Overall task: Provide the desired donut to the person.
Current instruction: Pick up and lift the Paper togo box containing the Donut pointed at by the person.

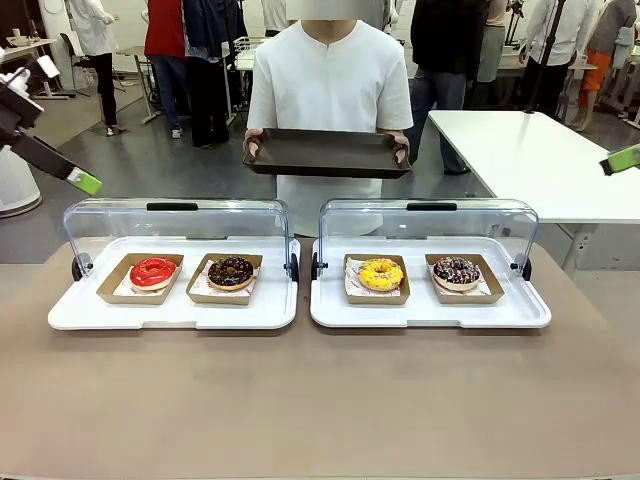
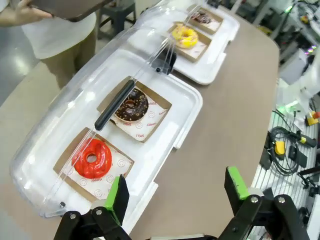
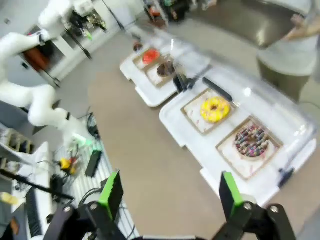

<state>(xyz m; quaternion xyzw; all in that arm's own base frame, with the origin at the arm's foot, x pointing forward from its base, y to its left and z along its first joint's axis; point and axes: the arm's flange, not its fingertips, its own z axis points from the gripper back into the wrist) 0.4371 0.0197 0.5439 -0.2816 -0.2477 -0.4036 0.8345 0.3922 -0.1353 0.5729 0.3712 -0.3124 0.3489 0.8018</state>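
My left pincer (image 2: 176,189) hangs open and empty, raised off to the left of the trays. On the worktop (image 1: 320,400), the left tray (image 1: 170,312) has its clear lid (image 1: 175,222) tipped up. It holds a red donut (image 1: 152,271) and, to its right, a chocolate donut (image 1: 231,271). The right tray (image 1: 430,315) holds a yellow donut (image 1: 380,273) and a sprinkled donut (image 1: 456,270) (which one is wanted I cannot tell). At the far side the person (image 1: 330,90) holds a dark tray (image 1: 325,153) in both hands. My right pincer (image 3: 170,187) is open and empty, raised at the right.
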